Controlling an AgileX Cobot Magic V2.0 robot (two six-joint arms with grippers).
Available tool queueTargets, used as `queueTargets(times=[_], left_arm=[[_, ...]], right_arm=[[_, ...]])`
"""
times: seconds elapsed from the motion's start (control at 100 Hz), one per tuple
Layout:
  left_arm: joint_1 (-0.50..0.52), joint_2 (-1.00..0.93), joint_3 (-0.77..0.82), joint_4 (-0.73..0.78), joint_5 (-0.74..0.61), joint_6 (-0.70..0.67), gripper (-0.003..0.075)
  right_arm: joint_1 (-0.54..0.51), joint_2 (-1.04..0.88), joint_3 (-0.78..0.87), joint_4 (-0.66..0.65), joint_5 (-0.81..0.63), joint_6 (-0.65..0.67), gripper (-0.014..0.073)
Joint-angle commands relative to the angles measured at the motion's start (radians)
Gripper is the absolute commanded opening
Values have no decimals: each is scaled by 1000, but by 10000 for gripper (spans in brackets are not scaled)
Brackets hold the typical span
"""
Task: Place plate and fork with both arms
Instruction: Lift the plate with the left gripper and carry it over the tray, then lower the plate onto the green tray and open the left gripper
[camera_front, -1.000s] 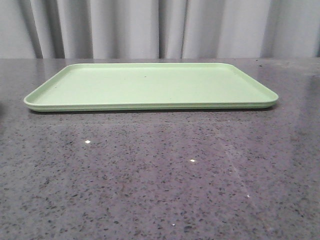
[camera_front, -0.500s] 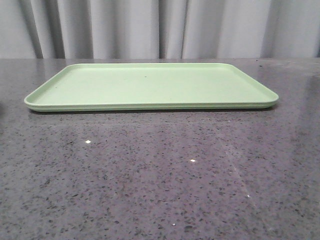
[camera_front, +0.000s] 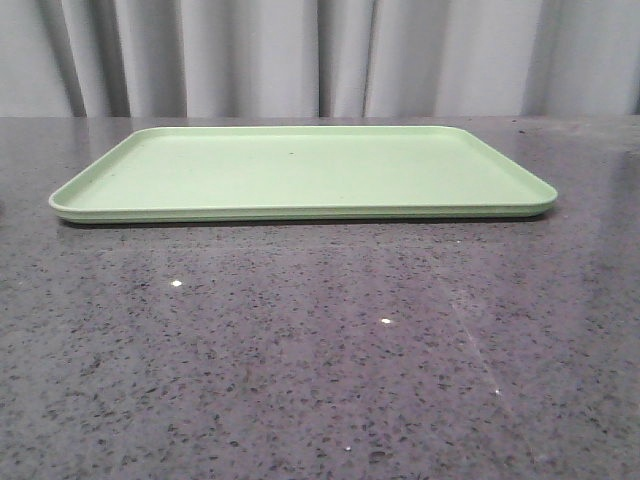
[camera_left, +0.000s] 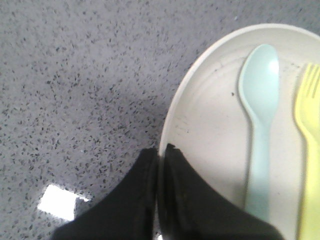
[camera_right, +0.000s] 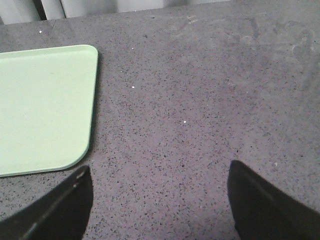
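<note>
Yellow fork (camera_left: 309, 150) cut off, edge-cropped.

Left claw (camera_left: 160, 165) pinched on plate (camera_left: 210, 125) rim; right claw (camera_right: 160, 200) spread wide.

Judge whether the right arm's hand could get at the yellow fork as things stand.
Probably not yet: the right hand hangs open over bare table beside the tray, while the fork lies in the plate gripped by the left hand.
</note>
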Motion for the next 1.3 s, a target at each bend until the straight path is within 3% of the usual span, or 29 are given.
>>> queueTargets(times=[0.0, 0.27, 0.95, 1.29], left_arm=[[7, -39, -70, -159, -21, 86, -20], [-43, -43, -166, -328, -33, 123, -20], [-604, 310, -249, -605, -372, 123, -20], [-680, 488, -411, -641, -430, 120, -21]], right_arm=[[-4, 8, -36, -5, -72, -9, 561], [-4, 8, -36, -5, -72, -9, 561], [-4, 8, -36, -5, -59, -9, 561], [-4, 8, -36, -5, -42, -9, 561]])
